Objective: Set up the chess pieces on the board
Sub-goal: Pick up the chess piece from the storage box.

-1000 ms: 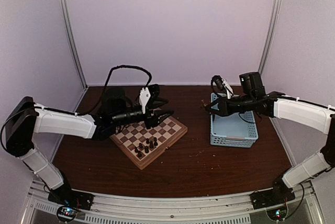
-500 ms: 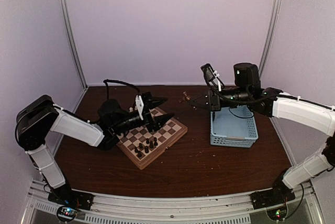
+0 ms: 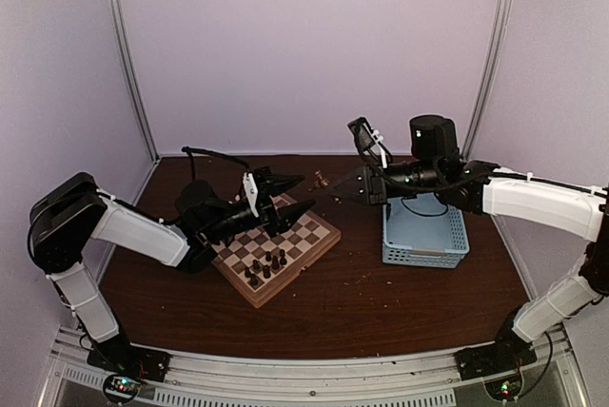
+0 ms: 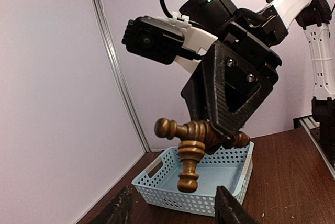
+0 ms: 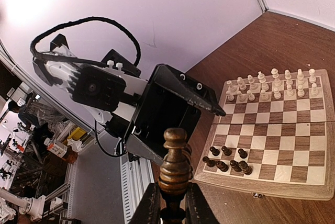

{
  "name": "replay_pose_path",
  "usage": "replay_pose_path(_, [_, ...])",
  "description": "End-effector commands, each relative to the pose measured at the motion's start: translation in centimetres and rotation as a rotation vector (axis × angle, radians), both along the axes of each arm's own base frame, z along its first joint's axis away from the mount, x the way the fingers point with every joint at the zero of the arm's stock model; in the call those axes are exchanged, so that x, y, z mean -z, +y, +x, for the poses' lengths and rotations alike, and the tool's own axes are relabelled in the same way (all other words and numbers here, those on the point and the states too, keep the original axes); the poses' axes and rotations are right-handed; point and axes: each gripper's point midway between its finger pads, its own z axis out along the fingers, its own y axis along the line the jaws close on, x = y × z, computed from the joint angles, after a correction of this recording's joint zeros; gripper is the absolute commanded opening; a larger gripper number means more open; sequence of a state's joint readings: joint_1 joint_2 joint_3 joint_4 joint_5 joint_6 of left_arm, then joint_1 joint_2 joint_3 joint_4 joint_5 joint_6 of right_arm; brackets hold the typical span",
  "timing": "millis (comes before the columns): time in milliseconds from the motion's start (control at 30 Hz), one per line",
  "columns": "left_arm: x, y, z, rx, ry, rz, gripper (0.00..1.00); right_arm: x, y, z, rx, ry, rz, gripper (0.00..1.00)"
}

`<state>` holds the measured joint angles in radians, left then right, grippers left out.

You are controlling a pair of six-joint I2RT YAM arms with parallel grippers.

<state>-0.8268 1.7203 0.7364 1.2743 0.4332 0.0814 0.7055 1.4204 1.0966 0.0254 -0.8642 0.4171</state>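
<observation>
The board (image 3: 306, 236) lies left of centre; it also shows in the right wrist view (image 5: 293, 145). Two rows of cream pieces (image 5: 272, 85) stand along one edge, and several dark pieces (image 5: 227, 160) cluster near the opposite edge (image 3: 266, 264). My right gripper (image 3: 333, 185) is in the air just right of the board's far corner. It is shut (image 5: 174, 205) on two crossed dark brown pieces (image 5: 175, 164), which also show in the left wrist view (image 4: 189, 153). My left gripper (image 3: 290, 194) is open and empty (image 4: 172, 211), facing the right gripper at close range over the board's far corner.
A light blue lattice basket (image 3: 423, 236) stands right of the board, under the right forearm; it looks empty in the left wrist view (image 4: 209, 174). A black cable loops above the left wrist (image 3: 214, 155). White enclosure walls surround the brown table (image 3: 381, 302).
My right gripper has moved left from above the basket toward the left gripper, carrying the dark pieces. The left gripper turned in place and has barely shifted since.
</observation>
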Motion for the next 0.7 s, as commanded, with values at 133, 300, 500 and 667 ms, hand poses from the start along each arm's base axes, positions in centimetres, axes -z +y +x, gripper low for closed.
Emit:
replay_pose_path(133, [-1.2,0.3,-1.1,0.021,-0.064,-0.033,0.46,-1.7,0.8,-0.1,-0.025,-0.033,0.043,0.12])
replay_pose_path(300, [-1.5,0.2,-1.2,0.020,-0.070,-0.038,0.36,-1.3,0.9,0.0,-0.025,-0.029,0.038,0.12])
replay_pose_path(500, [-1.5,0.2,-1.3,0.018,-0.077,-0.040,0.34,-1.2,1.0,0.0,-0.031,-0.026,0.037,0.12])
replay_pose_path(667, [-1.6,0.1,-1.4,0.021,-0.084,-0.042,0.29,-0.9,1.0,0.0,-0.030,-0.024,0.031,0.11])
